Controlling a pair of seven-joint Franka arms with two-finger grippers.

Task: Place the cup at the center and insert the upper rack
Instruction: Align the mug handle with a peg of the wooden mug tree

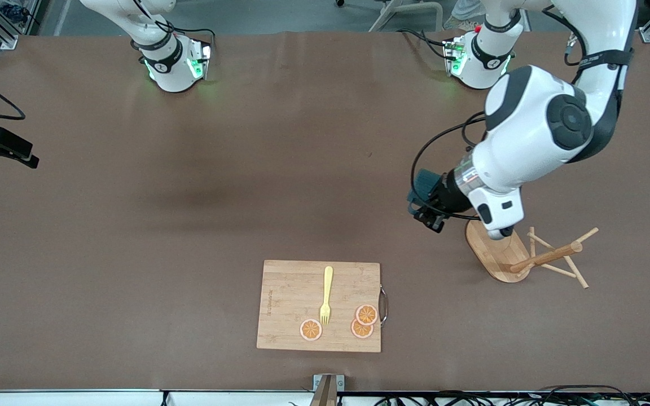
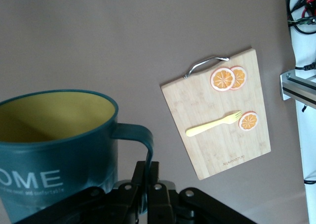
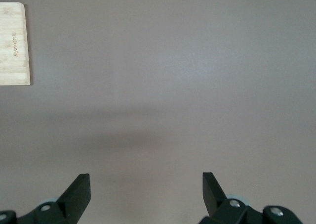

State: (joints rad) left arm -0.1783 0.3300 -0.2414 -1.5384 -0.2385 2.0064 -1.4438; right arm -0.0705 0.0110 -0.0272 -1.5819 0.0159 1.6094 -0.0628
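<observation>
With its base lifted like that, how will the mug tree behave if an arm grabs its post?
The mug tree lies tipped, resting on its pegs, so it probably pivots or rocks when gripped. Its thin dowels look breakable. The wide oval base likely makes that end heavier.

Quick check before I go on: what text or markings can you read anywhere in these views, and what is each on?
"OME": white letters on the cup, held in the left gripper; anything before them is cut off at the picture's edge.
Engraved mark on the cutting board: too small to read in any view.
A smaller white line under "OME" on the cup is only partly readable.
</observation>
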